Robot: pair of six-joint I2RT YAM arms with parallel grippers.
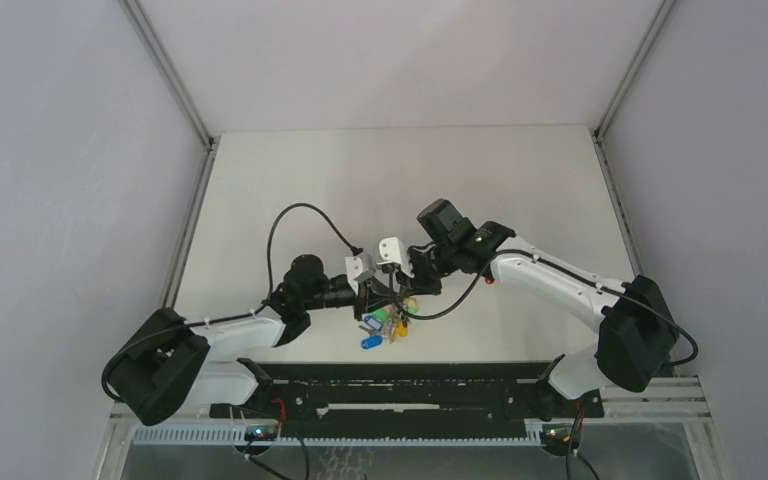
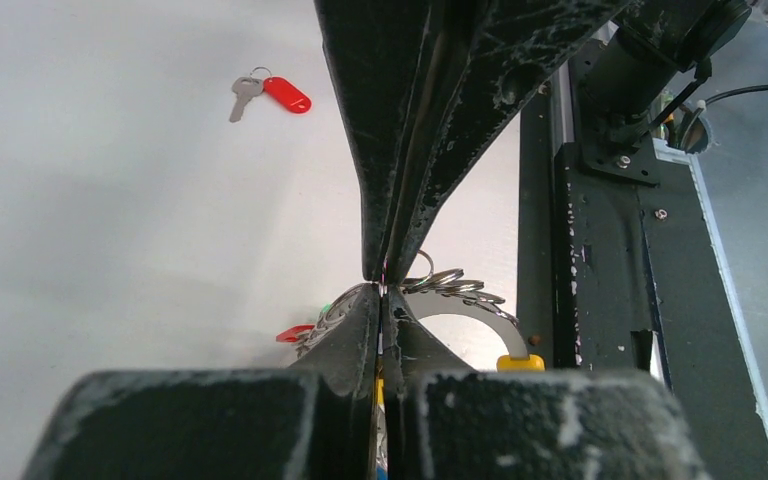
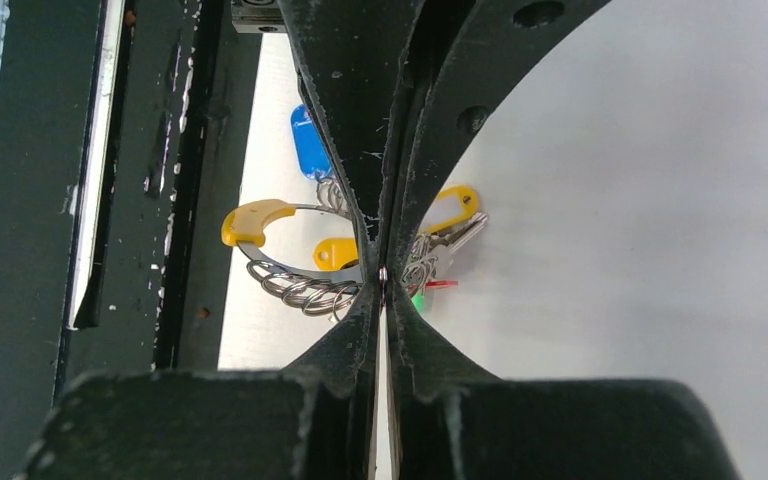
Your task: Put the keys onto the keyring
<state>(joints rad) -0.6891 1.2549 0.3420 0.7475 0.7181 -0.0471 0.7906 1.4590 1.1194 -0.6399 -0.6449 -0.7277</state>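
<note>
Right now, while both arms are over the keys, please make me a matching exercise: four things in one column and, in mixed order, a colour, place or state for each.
Things:
1. red key
2. keyring
3. blue tag
4. left fingers

Descriptions:
A. pressed shut
B. grey metal with yellow ends
C. lying alone on the table
D. hanging at the ring with the other tags

Pairs: 1-C, 2-B, 3-D, 4-A
</note>
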